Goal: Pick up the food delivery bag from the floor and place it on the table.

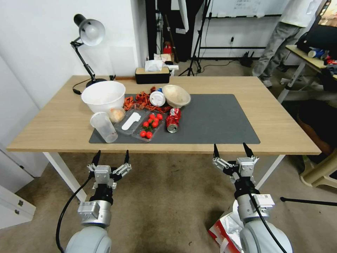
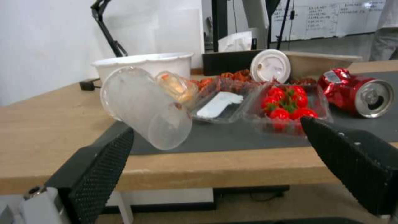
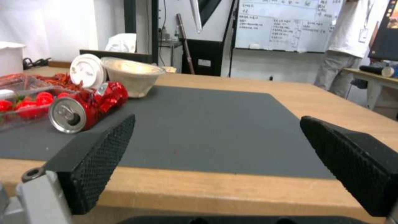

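The head view takes in the food delivery bag [image 1: 224, 230], lying on the floor [image 1: 165, 207] at the picture's bottom, partly hidden behind the right arm, red side and foil lining showing; its long axis cannot be told. Both wrist views look across the desk [image 1: 56, 126] instead. The left pincer [image 1: 111, 157] and right pincer [image 1: 232, 150] hang wide open and empty just before the desk's near edge, the bag below and behind the right one.
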You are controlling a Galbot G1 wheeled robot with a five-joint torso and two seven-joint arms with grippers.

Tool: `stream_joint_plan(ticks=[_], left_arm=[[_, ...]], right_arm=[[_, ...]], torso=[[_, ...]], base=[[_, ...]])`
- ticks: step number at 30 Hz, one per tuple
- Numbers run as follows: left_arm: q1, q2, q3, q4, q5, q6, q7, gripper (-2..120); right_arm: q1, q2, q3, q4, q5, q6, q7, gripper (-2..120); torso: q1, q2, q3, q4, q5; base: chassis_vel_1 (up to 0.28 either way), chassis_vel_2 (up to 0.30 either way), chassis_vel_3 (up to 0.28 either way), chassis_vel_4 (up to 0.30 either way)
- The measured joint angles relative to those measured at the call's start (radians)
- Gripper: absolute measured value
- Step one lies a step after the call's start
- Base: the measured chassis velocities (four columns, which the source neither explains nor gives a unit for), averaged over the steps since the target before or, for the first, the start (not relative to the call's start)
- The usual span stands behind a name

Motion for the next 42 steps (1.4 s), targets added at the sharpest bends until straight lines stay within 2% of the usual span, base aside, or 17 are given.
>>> stream_joint_plan(ticks=[11, 42], left_arm=[[0.009, 0.003, 0.003, -0.003, -0.011, 0.003, 0.008, 100], [0.011, 0.006, 0.006, -0.009, -0.025, 0.025, 0.006, 100]], right_arm=[[-0.007, 0.013, 0.003, 0.003, 0.001, 0.013, 0.004, 100], [-0.012, 0.016, 0.002, 0.001, 0.005, 0.006, 0.008, 100]], torso=[[-0.028, -0.064, -0.036, 0.0000, -0.0001], [-0.091, -0.212, -0.121, 0.0001, -0.0001]], base=[[0.000, 0.000, 0.000, 0.000], [0.000, 0.000, 0.000, 0.000]])
